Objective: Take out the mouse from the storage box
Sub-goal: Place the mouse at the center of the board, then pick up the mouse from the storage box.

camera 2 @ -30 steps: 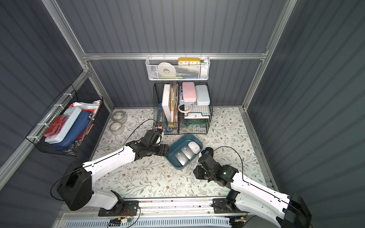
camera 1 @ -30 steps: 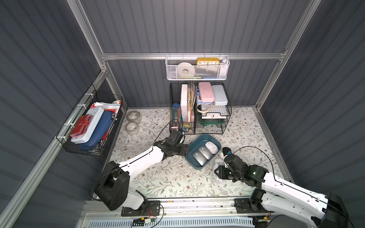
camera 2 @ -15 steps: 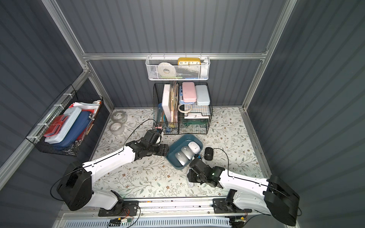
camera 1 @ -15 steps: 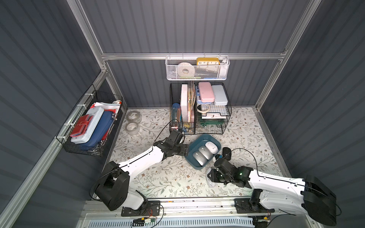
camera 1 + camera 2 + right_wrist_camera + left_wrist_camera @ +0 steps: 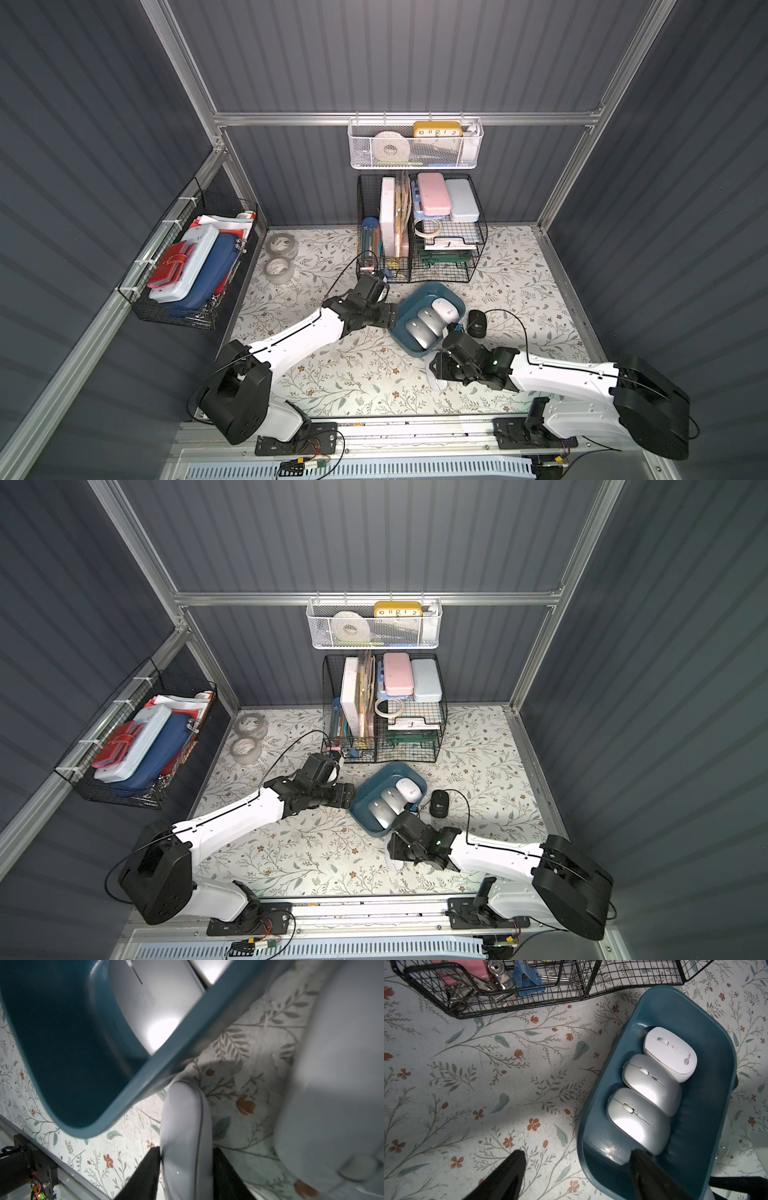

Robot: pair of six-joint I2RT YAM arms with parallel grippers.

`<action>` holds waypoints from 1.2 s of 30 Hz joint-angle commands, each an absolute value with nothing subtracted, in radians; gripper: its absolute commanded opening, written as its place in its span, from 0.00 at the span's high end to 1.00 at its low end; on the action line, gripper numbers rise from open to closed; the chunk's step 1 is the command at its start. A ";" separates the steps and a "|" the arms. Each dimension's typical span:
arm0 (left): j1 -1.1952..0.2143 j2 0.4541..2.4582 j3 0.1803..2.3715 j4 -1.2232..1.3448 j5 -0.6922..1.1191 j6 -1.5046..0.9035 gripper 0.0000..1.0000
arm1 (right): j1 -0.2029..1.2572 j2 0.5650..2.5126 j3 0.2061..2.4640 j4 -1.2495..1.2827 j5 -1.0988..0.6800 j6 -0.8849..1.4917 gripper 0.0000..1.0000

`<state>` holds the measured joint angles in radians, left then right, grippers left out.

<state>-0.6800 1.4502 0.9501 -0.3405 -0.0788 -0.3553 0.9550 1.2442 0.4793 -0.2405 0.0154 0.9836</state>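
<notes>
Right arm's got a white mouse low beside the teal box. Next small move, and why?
Probably open the right gripper fully, then lift straight up. The white mouse is already outside the storage box, low over the table, with the fingers close on both its sides. Whether it rests on the table is unclear.

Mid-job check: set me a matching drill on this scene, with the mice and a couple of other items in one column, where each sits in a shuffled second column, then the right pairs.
Things
1. silver mice
2. black mouse
3. yellow clock
4. tape rolls

Places
A. in the white basket hung on the back wall
B. on the floral mat, just outside the storage box
C. inside the storage box
D. on the floral mat, near the wire basket on the side wall

Pairs: 1-C, 2-B, 3-A, 4-D
</notes>
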 commanded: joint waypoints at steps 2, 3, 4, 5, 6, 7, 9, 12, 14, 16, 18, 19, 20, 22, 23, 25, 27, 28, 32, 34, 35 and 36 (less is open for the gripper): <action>-0.679 1.438 0.953 -0.354 -0.078 -0.353 0.16 | 0.960 1.243 0.481 -0.281 0.056 0.986 0.53; -0.678 1.438 0.954 -0.356 -0.078 -0.353 0.16 | 0.960 1.241 0.483 -0.289 0.056 0.983 0.52; -0.678 1.438 0.955 -0.359 -0.079 -0.353 0.16 | 0.961 1.237 0.485 -0.295 0.057 0.981 0.52; -0.678 1.436 0.956 -0.363 -0.080 -0.352 0.16 | 0.961 1.231 0.488 -0.304 0.057 0.977 0.51; -0.680 1.437 0.958 -0.365 -0.085 -0.352 0.16 | 0.961 1.226 0.491 -0.316 0.058 0.973 0.50; -0.679 1.436 0.960 -0.367 -0.087 -0.346 0.15 | 0.960 1.221 0.499 -0.333 0.063 0.967 0.48; -0.679 1.439 0.964 -0.370 -0.087 -0.344 0.15 | 0.960 1.220 0.512 -0.377 0.077 0.955 0.43; -0.679 1.441 0.964 -0.373 -0.084 -0.345 0.15 | 0.960 1.169 0.541 -0.449 0.101 0.928 0.37; -0.679 1.443 0.968 -0.377 -0.081 -0.351 0.15 | 0.960 1.151 0.565 -0.516 0.122 0.910 0.36; -0.682 1.449 0.971 -0.388 -0.077 -0.363 0.15 | 0.960 1.128 0.596 -0.564 0.143 0.882 0.35; -0.686 1.451 0.972 -0.403 -0.078 -0.382 0.15 | 0.960 1.104 0.642 -0.625 0.164 0.852 0.35; -0.689 1.448 0.975 -0.416 -0.083 -0.400 0.16 | 0.960 1.093 0.664 -0.648 0.184 0.837 0.35; -0.692 1.446 0.981 -0.444 -0.093 -0.436 0.16 | 0.960 1.084 0.686 -0.667 0.204 0.825 0.35; -0.710 1.431 0.990 -0.489 -0.099 -0.547 0.17 | 0.959 1.081 0.733 -0.705 0.247 0.793 0.34; -0.721 1.426 0.985 -0.496 -0.094 -0.587 0.18 | 0.960 1.088 0.751 -0.715 0.263 0.780 0.34; -0.733 1.416 0.966 -0.506 -0.096 -0.671 0.18 | 0.960 1.120 0.790 -0.727 0.292 0.752 0.34; -0.738 1.412 0.933 -0.487 -0.092 -0.726 0.20 | 0.959 1.162 0.827 -0.730 0.318 0.726 0.34; -0.743 1.414 0.917 -0.459 -0.078 -0.742 0.21 | 0.960 1.191 0.849 -0.731 0.333 0.715 0.34; -0.751 1.441 0.902 -0.386 -0.031 -0.767 0.30 | 0.959 1.316 0.923 -0.724 0.381 0.699 0.34; -0.751 1.462 0.906 -0.351 -0.011 -0.778 0.35 | 0.957 1.381 0.980 -0.756 0.398 0.731 0.34; -0.752 1.470 0.911 -0.344 -0.007 -0.780 0.37 | 0.957 1.406 0.999 -0.756 0.394 0.730 0.34; -0.751 1.479 0.917 -0.339 -0.006 -0.782 0.39 | 0.957 1.431 1.013 -0.747 0.387 0.729 0.34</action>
<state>-0.7467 1.4567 0.9123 -0.3832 -0.0410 -0.7368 0.9550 1.3937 0.9638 -0.7258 0.3481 0.7353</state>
